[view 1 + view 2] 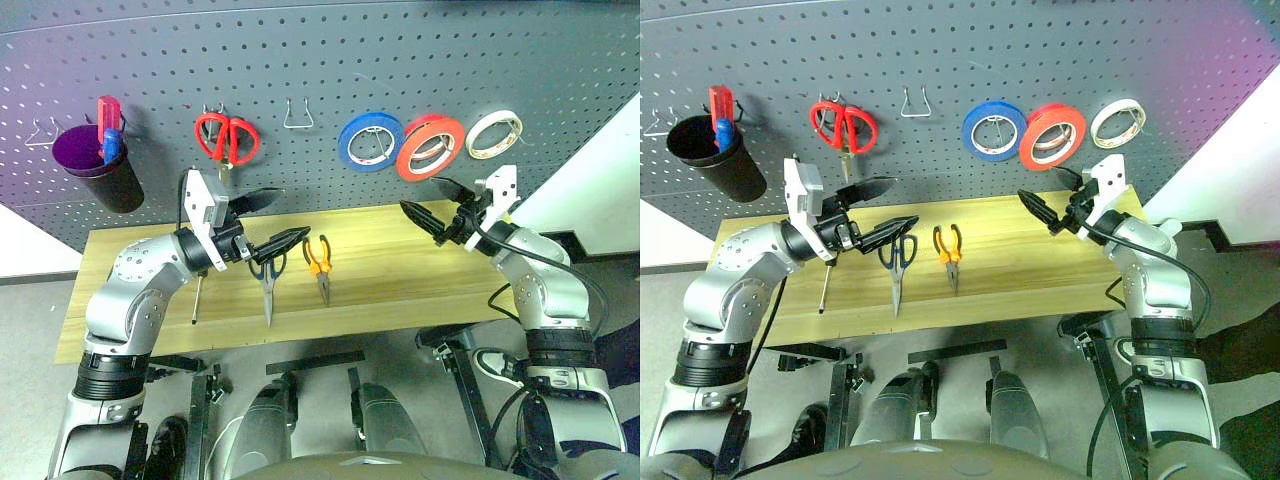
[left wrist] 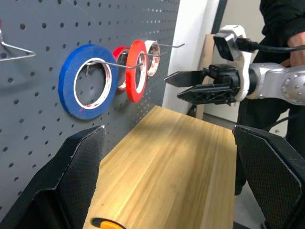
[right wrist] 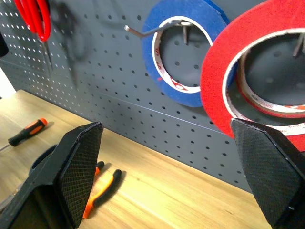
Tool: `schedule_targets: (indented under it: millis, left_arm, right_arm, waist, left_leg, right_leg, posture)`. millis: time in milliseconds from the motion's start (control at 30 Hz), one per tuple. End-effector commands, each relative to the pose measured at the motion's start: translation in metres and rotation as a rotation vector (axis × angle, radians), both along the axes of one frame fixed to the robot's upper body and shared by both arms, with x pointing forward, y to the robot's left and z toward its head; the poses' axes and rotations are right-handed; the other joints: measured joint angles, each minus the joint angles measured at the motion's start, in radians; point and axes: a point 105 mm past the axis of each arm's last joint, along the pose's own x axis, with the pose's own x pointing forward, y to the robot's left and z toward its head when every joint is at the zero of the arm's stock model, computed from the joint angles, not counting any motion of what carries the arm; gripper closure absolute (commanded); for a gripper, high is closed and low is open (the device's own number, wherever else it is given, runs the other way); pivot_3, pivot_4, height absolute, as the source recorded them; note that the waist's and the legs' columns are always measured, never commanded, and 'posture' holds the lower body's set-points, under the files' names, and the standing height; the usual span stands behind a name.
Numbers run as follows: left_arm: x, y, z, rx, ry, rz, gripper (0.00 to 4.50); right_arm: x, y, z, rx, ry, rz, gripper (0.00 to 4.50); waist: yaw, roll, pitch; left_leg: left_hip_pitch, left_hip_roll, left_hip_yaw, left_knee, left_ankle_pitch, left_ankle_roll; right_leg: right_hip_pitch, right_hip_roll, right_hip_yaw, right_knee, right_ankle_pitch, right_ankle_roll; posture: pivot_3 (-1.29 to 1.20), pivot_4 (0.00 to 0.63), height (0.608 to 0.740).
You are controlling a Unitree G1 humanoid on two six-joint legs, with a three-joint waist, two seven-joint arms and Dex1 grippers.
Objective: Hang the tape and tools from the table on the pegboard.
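Both grippers stand with fingers spread wide and nothing between them: the right gripper (image 1: pixel 437 212) hovers just below the red tape (image 1: pixel 430 147), the left gripper (image 1: pixel 268 222) just above the blue-handled scissors (image 1: pixel 268 277).

Taking the red tape as landmark: it hangs on a hook of the pegboard (image 1: pixel 330 60), overlapping a smaller red-edged roll behind it, with a blue roll (image 1: pixel 369 141) just beside it towards the red-handled scissors (image 1: pixel 227 137) and a whitish roll (image 1: pixel 494 134) on its other side. So the tape step looks done.

Below the tape and off towards the left arm, the tools lie on the table (image 1: pixel 400 285): orange-handled pliers (image 1: pixel 319 262) nearest, then the blue-handled scissors, then the screwdriver (image 1: pixel 197 298) farthest. All three are unhung.

Next, I judge, comes a tool pickup. The left gripper is best placed; it would need to lower over the scissors, close on them, then carry them to the free wire hook (image 1: pixel 297 115).
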Motion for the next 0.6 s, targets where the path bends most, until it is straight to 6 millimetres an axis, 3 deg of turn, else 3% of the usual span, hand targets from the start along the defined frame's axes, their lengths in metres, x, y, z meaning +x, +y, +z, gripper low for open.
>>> schedule_targets:
  millis: [33,300,600]
  left_arm:
    - [-0.002,0.018,0.004,0.006,-0.033,0.065,0.00]
    - [-0.014,0.039,-0.002,0.028,-0.007,0.144,0.00]
    - [-0.029,0.049,-0.002,0.036,0.015,0.201,0.00]
  right_arm:
    - [-0.004,0.012,0.006,0.023,-0.027,0.019,0.02]
    - [-0.003,0.037,-0.011,0.051,0.020,0.041,0.02]
    - [-0.010,0.072,-0.034,0.054,0.083,0.097,0.02]
  waist:
    - [-0.001,0.000,0.000]
    - [0.006,0.000,0.000]
    - [0.021,0.000,0.000]
  left_leg:
    - [0.000,0.000,0.000,0.000,0.000,0.000]
    - [0.000,0.000,0.000,0.000,0.000,0.000]
    - [0.000,0.000,0.000,-0.002,-0.001,0.001]
  right_leg:
    - [0.000,0.000,0.000,0.000,0.000,0.000]
    - [0.000,0.000,0.000,0.000,0.000,0.000]
    - [-0.001,-0.001,0.002,0.000,0.000,0.000]
  posture:
    - [-0.05,0.218,0.740]
    - [0.00,0.248,0.740]
    - [0.04,0.280,0.740]
